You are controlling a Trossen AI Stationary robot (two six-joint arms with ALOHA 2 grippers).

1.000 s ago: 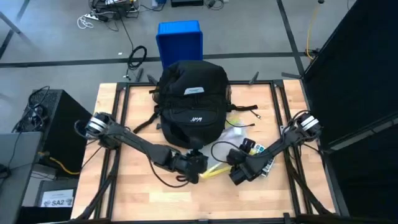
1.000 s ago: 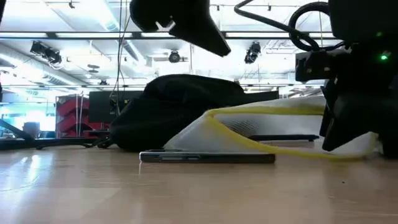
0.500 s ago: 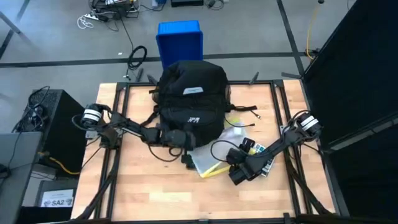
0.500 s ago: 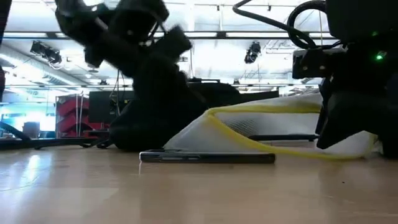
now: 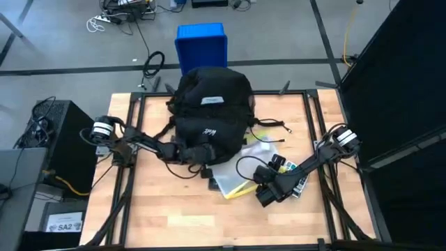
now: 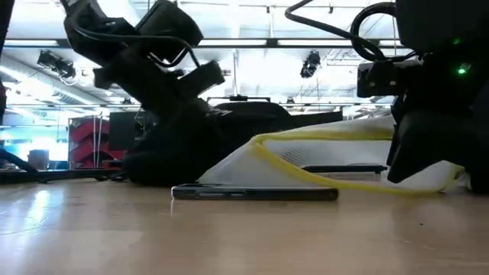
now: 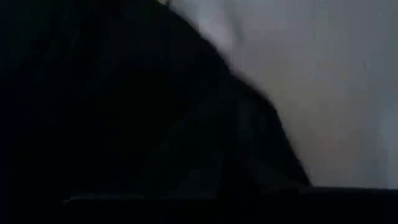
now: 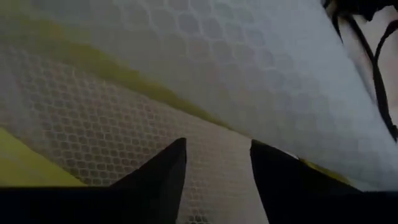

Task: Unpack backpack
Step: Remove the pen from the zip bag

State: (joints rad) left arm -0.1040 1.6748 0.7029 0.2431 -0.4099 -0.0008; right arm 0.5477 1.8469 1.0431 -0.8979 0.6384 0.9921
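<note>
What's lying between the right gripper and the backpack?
In the high view, a white mesh pouch with yellow edging lies between the right gripper and the backpack.

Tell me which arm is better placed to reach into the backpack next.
Probably the left. Its pincer sits right against the backpack at its near edge, while the right pincer is off to the side over the white mesh pouch.

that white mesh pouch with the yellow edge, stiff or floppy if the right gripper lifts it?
Probably floppy: the mesh pouch sags in a slack slope in the low view. Likely light, since its honeycomb weave looks thin and see-through. The right gripper, open over it, may only pinch fabric, so it could drape.
</note>
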